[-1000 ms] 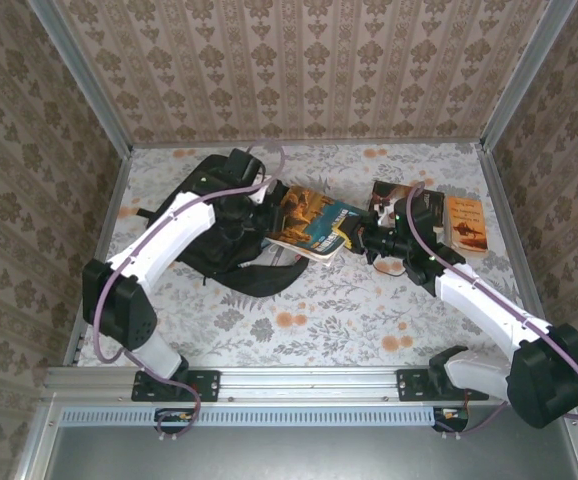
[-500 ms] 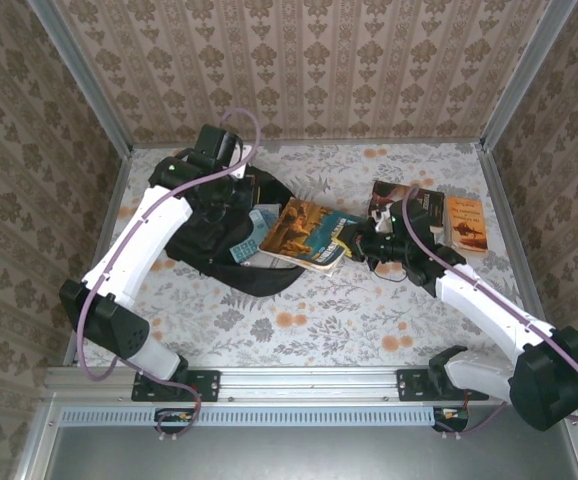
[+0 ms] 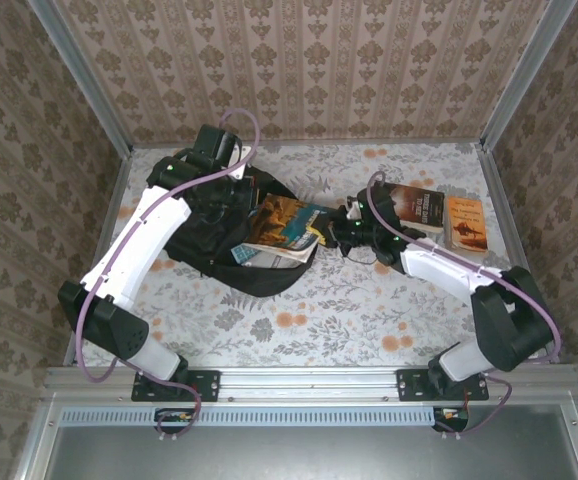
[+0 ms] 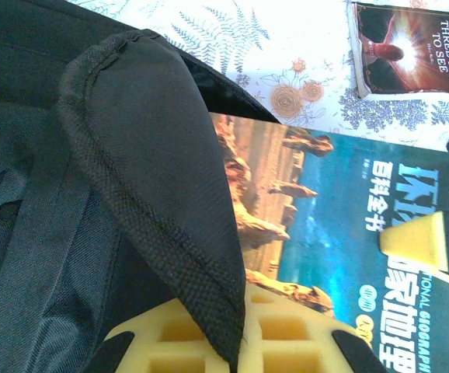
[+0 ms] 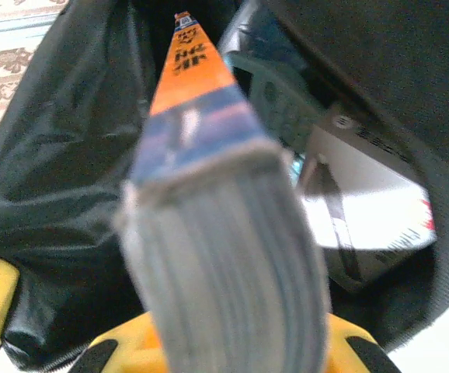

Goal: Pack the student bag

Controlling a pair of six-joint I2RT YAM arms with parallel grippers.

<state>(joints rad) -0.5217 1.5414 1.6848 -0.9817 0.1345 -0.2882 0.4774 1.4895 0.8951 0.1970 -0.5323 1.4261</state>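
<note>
- Plainly, the student bag (image 3: 209, 250) lay on its back on the flowered table (image 3: 349, 300), its mouth facing the right arm.
- At the bag's upper rim the left gripper (image 3: 233, 198) was pressed together on a flap of black fabric (image 4: 154, 171), lifting it so the mouth stayed open.
- Just right of the bag's mouth, the right gripper (image 3: 332, 232) pinched the outer edge of a large picture-covered book (image 3: 281, 222), whose far end was already past the rim and inside the bag.
- Inside the bag, beside the book's leading end, sat a grey calculator (image 5: 275, 101) and a white box (image 5: 364, 210).
- Well to the right of the bag, a dark book (image 3: 421, 203) and an orange book (image 3: 465, 222) lay side by side, not yet packed.
- Risk, as I judged it: the book's leading corner could jam against the calculator or box, and a further push would then shove the soft bag along the table rather than seat the book.
- Risk: the flap was thin cloth held by its edge; if it slipped free, the mouth would drop onto the book.
- Risk: gripped only at one edge, the heavy book could pivot or slide out.
</note>
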